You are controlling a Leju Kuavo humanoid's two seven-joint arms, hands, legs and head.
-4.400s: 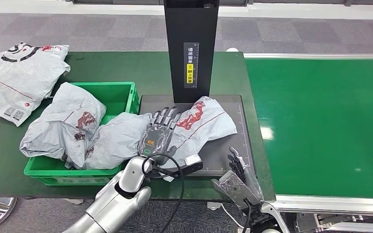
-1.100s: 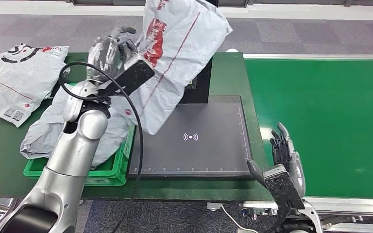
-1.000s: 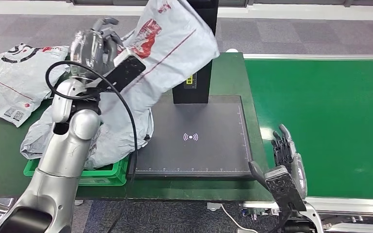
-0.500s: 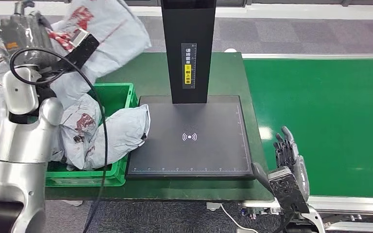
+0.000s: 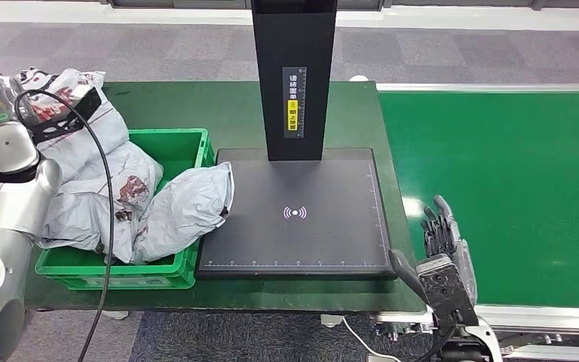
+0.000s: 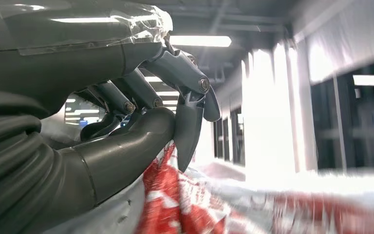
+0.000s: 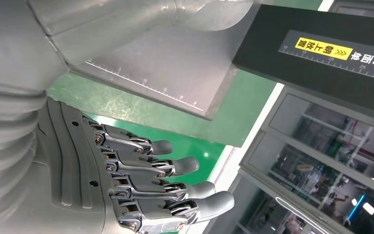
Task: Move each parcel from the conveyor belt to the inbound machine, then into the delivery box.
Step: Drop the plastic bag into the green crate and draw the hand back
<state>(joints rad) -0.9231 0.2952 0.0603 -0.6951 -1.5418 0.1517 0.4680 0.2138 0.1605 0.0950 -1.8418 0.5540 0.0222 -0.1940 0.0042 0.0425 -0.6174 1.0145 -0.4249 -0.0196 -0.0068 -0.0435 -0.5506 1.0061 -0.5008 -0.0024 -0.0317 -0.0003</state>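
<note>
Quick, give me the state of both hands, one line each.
Left hand: fingers closed on a grey parcel with red print, held to the left of the green delivery box.
Right hand: open, fingers apart, holding nothing, beside the conveyor belt.

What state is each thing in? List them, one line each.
Left robot hand: fingers closed on a grey plastic parcel, left of the box.
Right robot hand: open, empty, beside the belt.
Green plastic delivery box: heaped with grey parcels.
Black scanner pad: bare.
Green conveyor belt: bare.
</note>
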